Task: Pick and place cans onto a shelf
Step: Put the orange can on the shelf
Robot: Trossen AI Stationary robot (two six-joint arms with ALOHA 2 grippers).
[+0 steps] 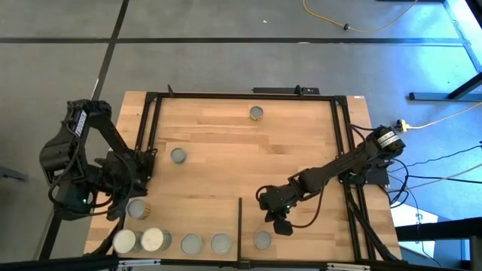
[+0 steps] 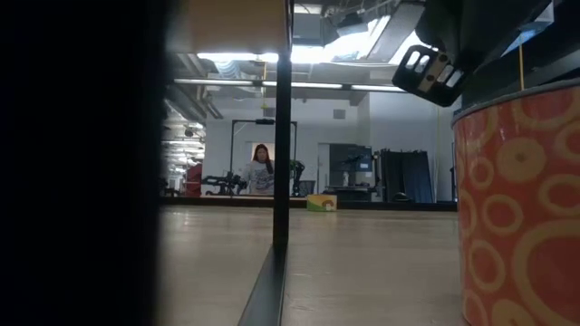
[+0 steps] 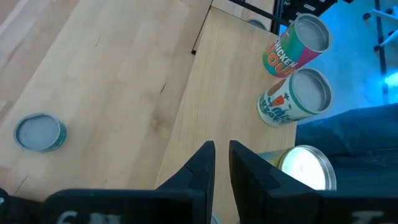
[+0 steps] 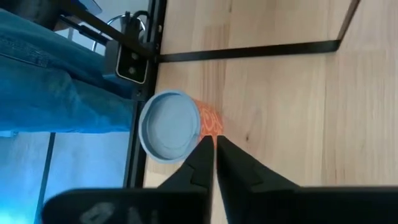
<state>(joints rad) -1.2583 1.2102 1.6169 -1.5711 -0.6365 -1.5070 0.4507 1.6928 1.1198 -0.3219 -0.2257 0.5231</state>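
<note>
Nearest first: the orange-sided can [image 4: 171, 126] stands upright beside the shelf [image 3: 230, 81] at the near edge of the counter [image 1: 226, 150], just right of the thin black upright [image 1: 239, 226]. The right gripper [image 4: 212, 142] sits just beside this can, not around it. Its fingers are pinched almost together and hold nothing.

Judgement: the step in hand concerns this can. To grasp it, the fingers must first spread wider than the can, then straddle it squarely from above. If instead the arm is leaving, it should rise straight up, because a sideways sweep could knock the can over.

Toward the near left corner, the left gripper [image 3: 222, 149] waits with fingers close together and empty, next to a whitish-topped can [image 3: 305, 174]. Farther out, a teal can [image 1: 178, 156] and a far-edge can [image 1: 256, 113] stand on bare planks, not yet shelved.
</note>
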